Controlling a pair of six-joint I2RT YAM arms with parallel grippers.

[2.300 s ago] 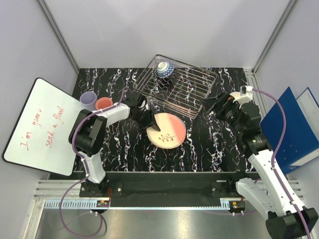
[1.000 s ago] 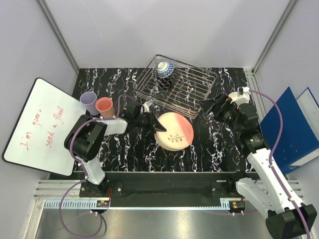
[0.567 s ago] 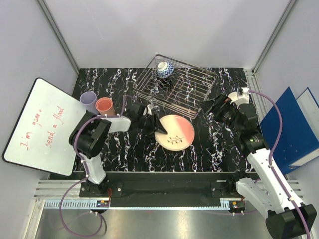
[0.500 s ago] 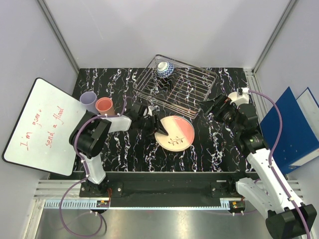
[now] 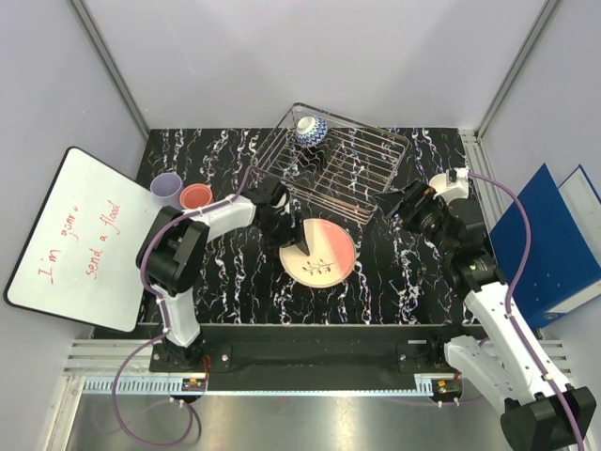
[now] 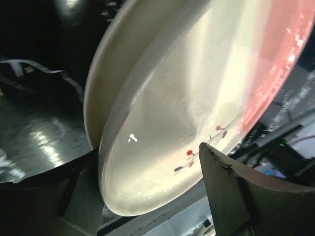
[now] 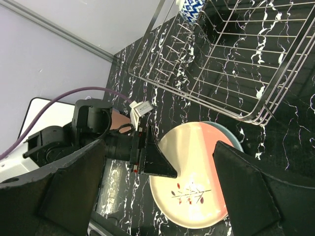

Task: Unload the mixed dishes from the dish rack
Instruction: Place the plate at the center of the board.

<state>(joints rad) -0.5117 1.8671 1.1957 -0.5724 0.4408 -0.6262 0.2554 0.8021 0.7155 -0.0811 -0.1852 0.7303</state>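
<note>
Centre of top view: pink-cream plate (image 5: 324,254) lies on blue-rimmed plate (image 7: 237,140), stacked on worktop (image 5: 235,272) below dish rack (image 5: 357,164). Left gripper (image 5: 297,242) straddles its upper-left rim, jaws parted, holding nothing; we judge release. Right gripper (image 5: 383,202) wide, empty, poised beside rack, where patterned bowl (image 5: 311,130) waits.

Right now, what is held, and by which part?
Nothing gripped. The left gripper straddles the pink plate at its rim, jaws open; the right gripper is open, empty.

Cream-pink plate (image 5: 324,256), sprig side up, lies with its rim between the left fingers (image 6: 236,196). Rack (image 5: 362,174) stands just beyond the fingers; blue-white bowl (image 5: 311,130) sits in its far corner.
</note>
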